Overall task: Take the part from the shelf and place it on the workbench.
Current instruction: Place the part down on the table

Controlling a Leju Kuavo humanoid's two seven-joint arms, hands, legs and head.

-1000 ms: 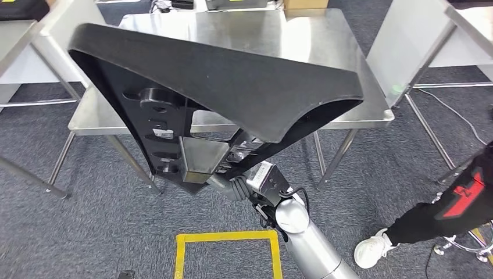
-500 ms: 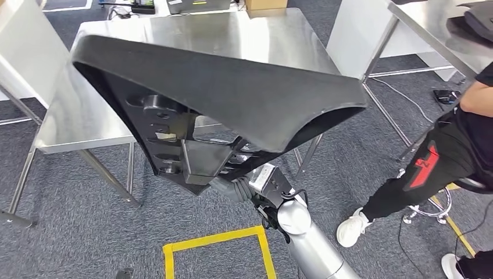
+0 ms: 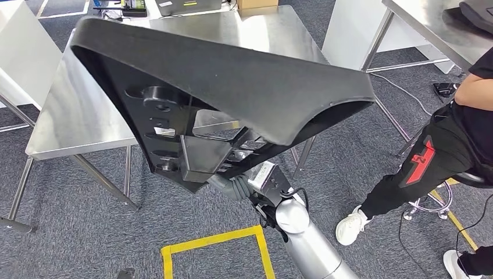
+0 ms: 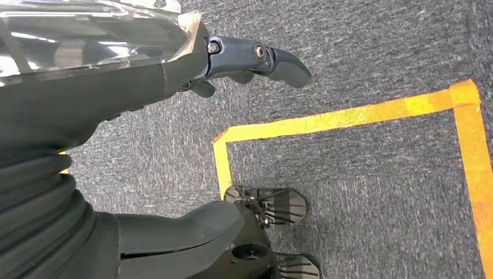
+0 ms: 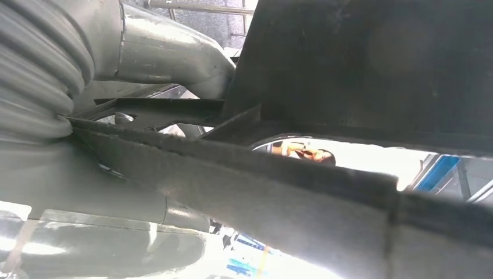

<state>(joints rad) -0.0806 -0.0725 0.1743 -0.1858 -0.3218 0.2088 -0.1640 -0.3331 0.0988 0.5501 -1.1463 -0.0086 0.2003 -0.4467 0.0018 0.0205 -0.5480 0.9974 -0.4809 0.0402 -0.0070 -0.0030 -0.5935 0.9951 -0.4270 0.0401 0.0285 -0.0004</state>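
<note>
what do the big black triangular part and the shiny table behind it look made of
Big black triangular part: probably moulded plastic or composite, matte and faintly grainy, with ribs and bosses underneath. Shiny table: looks like brushed stainless steel, with streaky reflections and thin metal legs.

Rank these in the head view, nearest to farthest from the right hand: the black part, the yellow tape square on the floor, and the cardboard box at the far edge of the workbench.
From the right hand:
1. Black part: held, directly above the hand.
2. Yellow tape square: on the carpet, just below the forearm.
3. Cardboard box: at the far edge of the workbench, past the part.
</note>
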